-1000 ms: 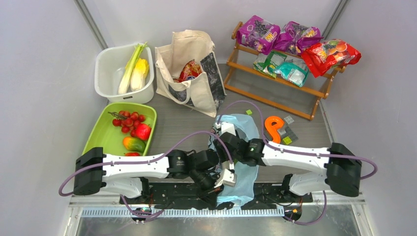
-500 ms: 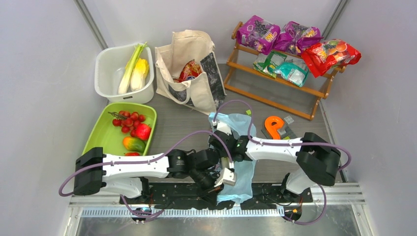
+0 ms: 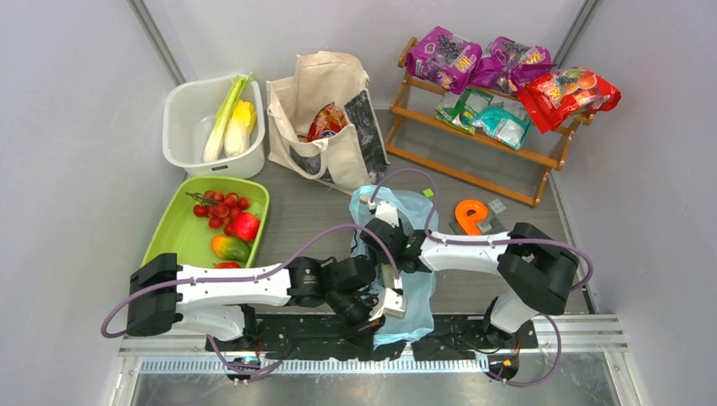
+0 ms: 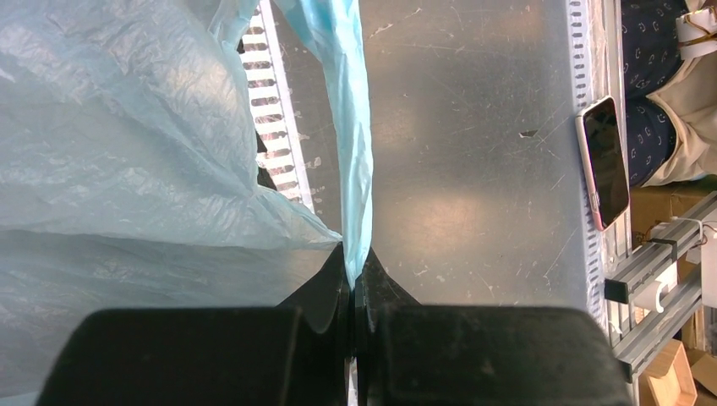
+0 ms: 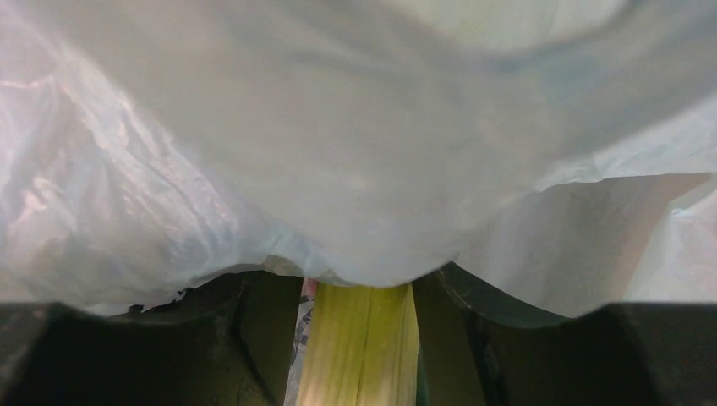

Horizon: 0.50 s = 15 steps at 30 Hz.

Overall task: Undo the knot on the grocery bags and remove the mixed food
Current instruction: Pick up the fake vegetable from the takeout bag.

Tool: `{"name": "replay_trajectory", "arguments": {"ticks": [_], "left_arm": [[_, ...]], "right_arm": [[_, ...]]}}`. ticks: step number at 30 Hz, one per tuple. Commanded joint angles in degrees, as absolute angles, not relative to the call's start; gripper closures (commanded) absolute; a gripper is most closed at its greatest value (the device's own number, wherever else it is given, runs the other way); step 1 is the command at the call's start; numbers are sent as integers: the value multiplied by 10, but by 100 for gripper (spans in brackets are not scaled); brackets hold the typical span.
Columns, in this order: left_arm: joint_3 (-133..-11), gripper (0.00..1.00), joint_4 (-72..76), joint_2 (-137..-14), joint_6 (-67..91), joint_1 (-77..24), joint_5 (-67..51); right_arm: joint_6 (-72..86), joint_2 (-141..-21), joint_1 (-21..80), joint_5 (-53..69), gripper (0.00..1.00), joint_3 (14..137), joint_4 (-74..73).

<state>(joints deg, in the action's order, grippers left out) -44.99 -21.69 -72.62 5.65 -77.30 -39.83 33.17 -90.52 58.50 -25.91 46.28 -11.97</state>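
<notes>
No text, brand or number can be read. Yellow lettering is seen on the purple snack packets [image 3: 444, 57] at the top of the wooden rack [image 3: 461, 172], but it is too small to be made out. Coloured print is borne by the red packet [image 3: 565, 95] at the rack's right end, and nothing on it is legible. Left of the rack, a dark printed panel is carried by the cream canvas tote [image 3: 325, 85]. Its print cannot be deciphered.
</notes>
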Motion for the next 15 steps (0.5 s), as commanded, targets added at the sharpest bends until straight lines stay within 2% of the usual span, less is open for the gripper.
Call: {"name": "replay_trajectory", "arguments": {"ticks": [1, 4, 6, 8, 10, 11, 13, 15], "left_arm": [[-456, 100, -206, -713, 64, -774, -404], [-459, 100, -206, -714, 64, -774, -402], [-461, 100, -208, -712, 63, -775, -396], [-470, 100, -218, -707, 58, -773, -382], [-477, 100, -229, -700, 56, -761, -367], [-480, 99, -234, -696, 58, -751, -357], [-480, 87, -235, -682, 67, -722, -345], [-480, 58, -231, -659, 80, -688, -337]], "right_arm": [[346, -924, 578, -272, 42, 454, -128], [342, -922, 573, -270, 45, 452, -124], [327, -923, 566, -253, 61, 445, -107], [310, -918, 566, -236, 83, 442, -85], [292, -900, 565, -217, 93, 439, -70], [285, -880, 565, -203, 94, 436, -64], [265, -844, 566, -184, 95, 433, -50], [251, -806, 565, -168, 95, 425, -38]]}}
